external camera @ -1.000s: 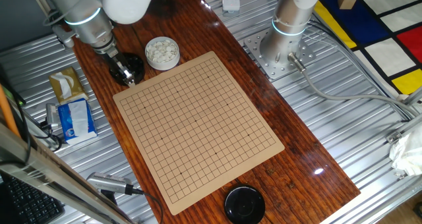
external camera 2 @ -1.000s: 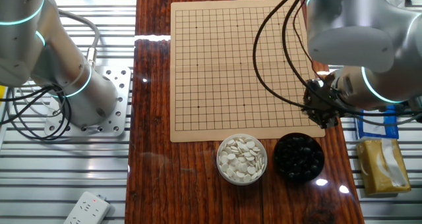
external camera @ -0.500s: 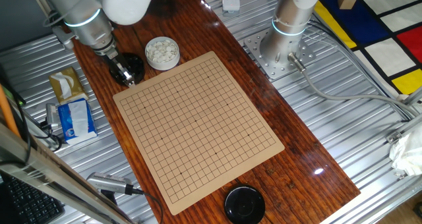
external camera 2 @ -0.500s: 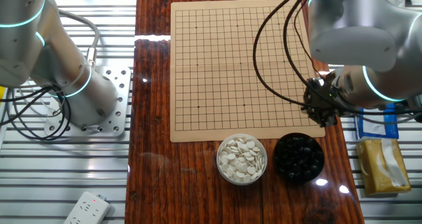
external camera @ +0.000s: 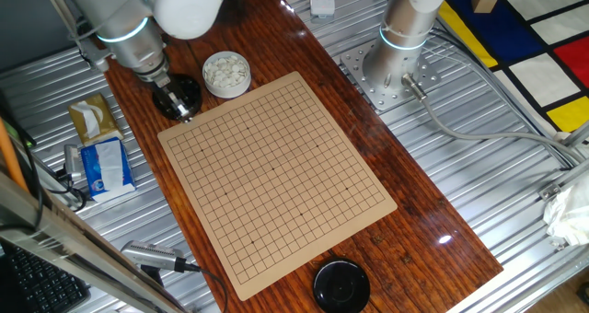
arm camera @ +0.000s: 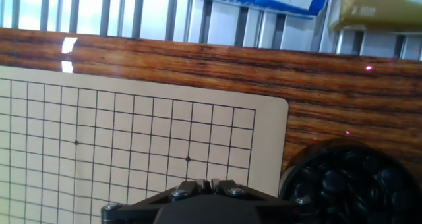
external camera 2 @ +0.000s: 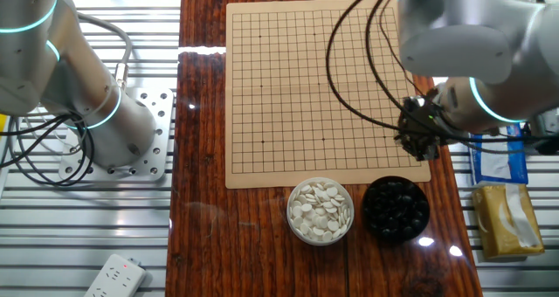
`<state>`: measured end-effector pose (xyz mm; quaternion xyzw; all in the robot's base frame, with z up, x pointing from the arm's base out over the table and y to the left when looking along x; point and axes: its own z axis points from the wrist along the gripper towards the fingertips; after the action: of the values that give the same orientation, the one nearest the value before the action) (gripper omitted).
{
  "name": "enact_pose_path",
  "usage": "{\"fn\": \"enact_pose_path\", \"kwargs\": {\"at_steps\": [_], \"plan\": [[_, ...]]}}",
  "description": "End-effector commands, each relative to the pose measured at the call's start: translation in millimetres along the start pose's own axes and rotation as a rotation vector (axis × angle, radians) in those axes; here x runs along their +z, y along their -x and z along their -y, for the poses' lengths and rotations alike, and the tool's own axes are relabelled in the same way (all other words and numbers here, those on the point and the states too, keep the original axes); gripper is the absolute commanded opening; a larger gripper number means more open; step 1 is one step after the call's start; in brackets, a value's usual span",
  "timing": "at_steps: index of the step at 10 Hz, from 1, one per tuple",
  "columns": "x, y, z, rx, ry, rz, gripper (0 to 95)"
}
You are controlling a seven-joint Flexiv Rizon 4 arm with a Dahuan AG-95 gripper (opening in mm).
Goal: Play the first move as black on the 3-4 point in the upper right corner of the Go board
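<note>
The Go board (external camera: 276,175) lies bare on the wooden table, with no stones on it; it also shows in the other fixed view (external camera 2: 314,87) and the hand view (arm camera: 132,138). My gripper (external camera: 181,113) hangs over the board's corner beside the black bowl (external camera: 187,92) of black stones. In the other fixed view the gripper (external camera 2: 422,148) is at the board's lower right corner, above the black bowl (external camera 2: 396,208). In the hand view the gripper (arm camera: 211,182) is shut, with a thin dark black stone (arm camera: 211,184) pinched between the tips. The grid crossings below are unmarked apart from star points.
A white bowl of white stones (external camera 2: 320,210) stands next to the black bowl. A black lid (external camera: 340,285) lies past the board's far end. Tissue packs (external camera: 101,166) lie off the table's side. A second arm's base (external camera 2: 113,131) stands on the other side.
My gripper has shifted a little away from the black bowl towards the board's corner. The board and bowls have not moved.
</note>
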<state>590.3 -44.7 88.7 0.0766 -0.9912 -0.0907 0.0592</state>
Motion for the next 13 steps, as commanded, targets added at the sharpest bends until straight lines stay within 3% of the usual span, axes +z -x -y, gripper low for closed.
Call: {"fn": "enact_pose_path", "kwargs": {"at_steps": [1, 4, 7, 13], "plan": [[4.9, -3.4, -3.1, 0.018, 0.001, 0.006, 0.0], [10.3, -4.5, -6.1, 0.039, 0.000, 0.013, 0.0], [19.0, 2.8, -11.1, 0.053, 0.002, 0.025, 0.0], [39.0, 11.1, -5.5, 0.036, -0.003, 0.062, 0.0]]}}
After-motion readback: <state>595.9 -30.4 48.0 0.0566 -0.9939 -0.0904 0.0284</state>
